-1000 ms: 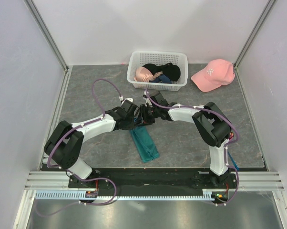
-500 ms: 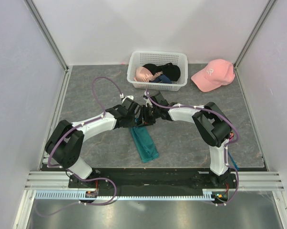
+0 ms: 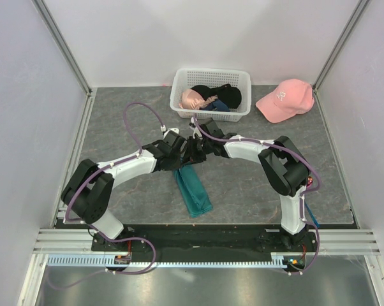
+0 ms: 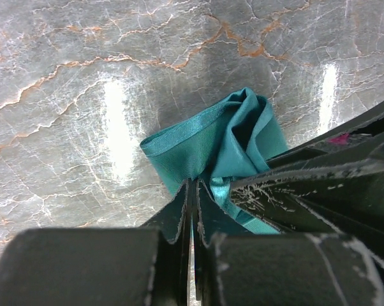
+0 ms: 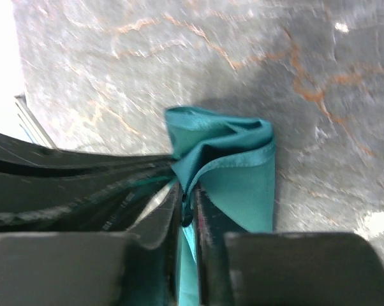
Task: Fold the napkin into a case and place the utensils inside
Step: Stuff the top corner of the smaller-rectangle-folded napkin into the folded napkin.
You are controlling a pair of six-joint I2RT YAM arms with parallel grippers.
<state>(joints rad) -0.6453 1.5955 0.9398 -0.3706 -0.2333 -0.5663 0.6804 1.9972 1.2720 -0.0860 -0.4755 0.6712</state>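
Teal cloth sat between both pairs of fingers: the left gripper was pressed together on the bunched far end of the napkin, and the right gripper clamped the same fold. The strip lay on the grey table, short of the basket.

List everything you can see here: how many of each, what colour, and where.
napkin: one, teal, folded into a strip mid-table, far end bunched up
basket: one, white lattice, far edge of the table
clothes: a pile, black and pink, inside the basket
cap: one, pink, far right, beside the basket
table: one, grey marbled, under everything
left gripper: one, black, shut on the napkin's bunched end
right gripper: one, black, shut on the same end from the other side
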